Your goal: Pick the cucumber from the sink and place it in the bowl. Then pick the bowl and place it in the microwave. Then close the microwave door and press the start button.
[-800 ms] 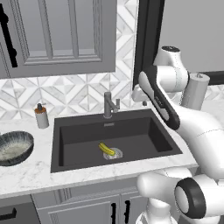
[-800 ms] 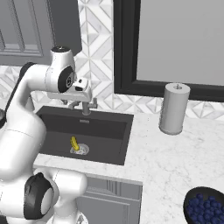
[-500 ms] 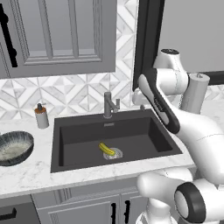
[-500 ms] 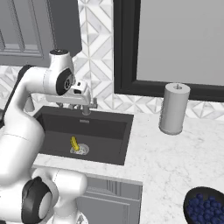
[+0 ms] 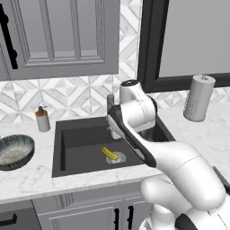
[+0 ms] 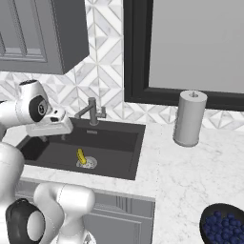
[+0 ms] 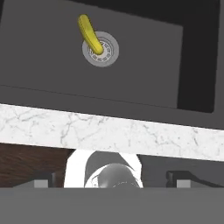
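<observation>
In sink (image 5: 81,148), cucumber (image 7: 89,34) across drain rim (image 7: 101,49), bare floor around; claw (image 7: 111,180) wide open, empty.

cucumber (image 5: 108,152): 1 | sink (image 5: 81,139): 1 | bowl (image 5: 15,152): 2 | soap dispenser (image 5: 42,120): 1 | paper towel roll (image 5: 198,98): 1

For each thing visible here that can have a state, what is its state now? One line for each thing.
small curved yellow cucumber: lying in the sink, one end over the round metal drain, not held.
dark rectangular sink: dry, faucet not running.
wide blue-grey streaked bowl: upright on the counter, empty.
end effector: open, holding nothing.
</observation>
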{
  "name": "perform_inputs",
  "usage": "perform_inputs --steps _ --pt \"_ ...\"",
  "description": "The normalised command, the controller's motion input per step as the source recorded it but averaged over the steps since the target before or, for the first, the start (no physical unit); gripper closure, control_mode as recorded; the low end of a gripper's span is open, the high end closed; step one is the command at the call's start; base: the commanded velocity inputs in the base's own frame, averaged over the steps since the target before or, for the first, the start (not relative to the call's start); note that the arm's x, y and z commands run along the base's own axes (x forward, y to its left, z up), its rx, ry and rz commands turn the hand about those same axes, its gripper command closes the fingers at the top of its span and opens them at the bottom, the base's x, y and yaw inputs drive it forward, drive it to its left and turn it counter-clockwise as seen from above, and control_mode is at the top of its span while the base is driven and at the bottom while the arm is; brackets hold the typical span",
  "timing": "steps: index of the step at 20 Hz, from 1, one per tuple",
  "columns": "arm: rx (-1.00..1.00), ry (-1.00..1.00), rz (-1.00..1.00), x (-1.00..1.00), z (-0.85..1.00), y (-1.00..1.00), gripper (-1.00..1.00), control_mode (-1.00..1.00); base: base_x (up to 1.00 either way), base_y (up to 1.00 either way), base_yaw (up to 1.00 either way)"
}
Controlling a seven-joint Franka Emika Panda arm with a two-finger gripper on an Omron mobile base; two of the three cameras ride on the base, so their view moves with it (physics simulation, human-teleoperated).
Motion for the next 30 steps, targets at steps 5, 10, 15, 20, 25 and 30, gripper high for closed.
perform_inputs --steps 5,10,15,20,25,30 --pt "-0.23 0.16 0.00 0.00 -0.63 0.44 -1.00 -1.00 0.00 0.00 0.00" --pt "-0.16 0.09 -0.01 0.19 -0.36 0.28 -1.00 -1.00 0.00 0.00 0.00" --pt "-0.03 0.05 0.00 0.28 -0.31 0.06 -1.00 -1.00 0.00 0.00 0.00" --pt "0.00 0.02 0.00 0.42 -0.28 0.00 -1.00 -1.00 0.00 0.00 0.00" --pt "0.00 0.00 0.00 0.38 -0.24 0.00 -1.00 -1.00 0.00 0.00 0.00" --pt "0.00 0.03 0.00 0.38 -0.27 0.00 -1.00 -1.00 0.00 0.00 0.00"
